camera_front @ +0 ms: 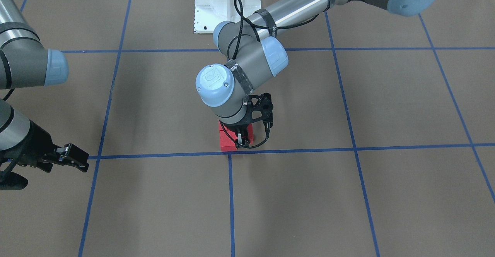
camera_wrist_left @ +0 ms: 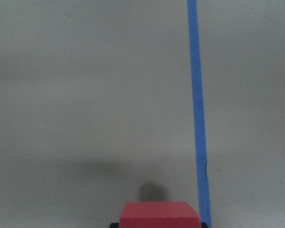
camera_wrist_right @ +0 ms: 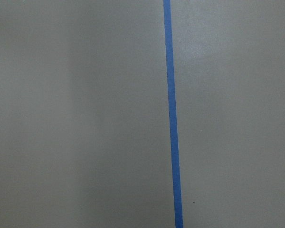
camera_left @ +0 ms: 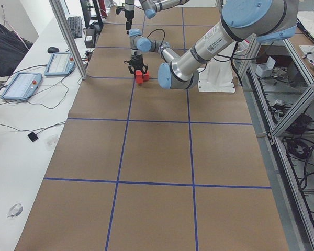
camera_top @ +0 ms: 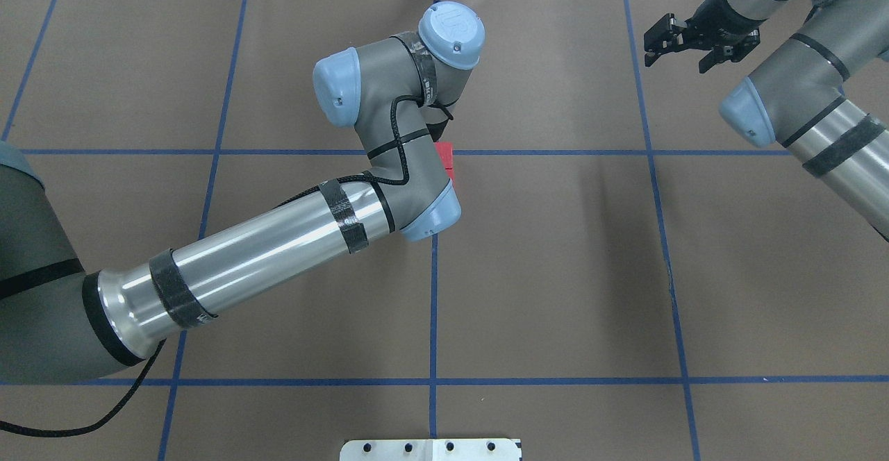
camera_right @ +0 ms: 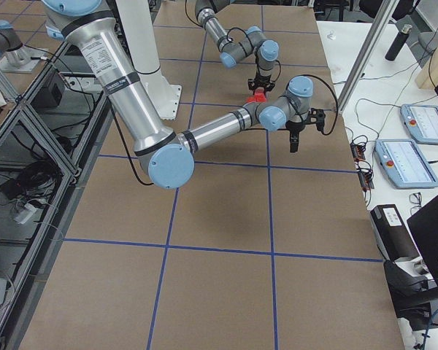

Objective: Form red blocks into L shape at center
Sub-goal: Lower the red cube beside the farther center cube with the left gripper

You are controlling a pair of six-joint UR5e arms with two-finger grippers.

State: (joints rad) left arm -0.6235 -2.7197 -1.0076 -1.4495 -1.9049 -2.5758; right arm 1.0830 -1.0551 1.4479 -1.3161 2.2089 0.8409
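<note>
The red blocks [camera_front: 228, 141] sit together just on the robot's side of the center crossing [camera_front: 230, 153]. My left wrist hides part of them, so I cannot tell their full shape. They also show in the overhead view [camera_top: 446, 157]. My left gripper [camera_front: 242, 140] points straight down among them, shut on one red block [camera_wrist_left: 159, 216], which fills the bottom edge of the left wrist view. I cannot tell whether that block touches the surface. My right gripper [camera_front: 73, 158] is open and empty, far off to the side [camera_top: 684, 39].
The brown surface [camera_front: 348, 203] carries a grid of blue tape lines. My left forearm [camera_top: 264, 260] reaches diagonally across the near squares. The white robot base plate [camera_front: 226, 5] stands at the robot's edge. The right wrist view shows only bare surface and one tape line [camera_wrist_right: 172, 118].
</note>
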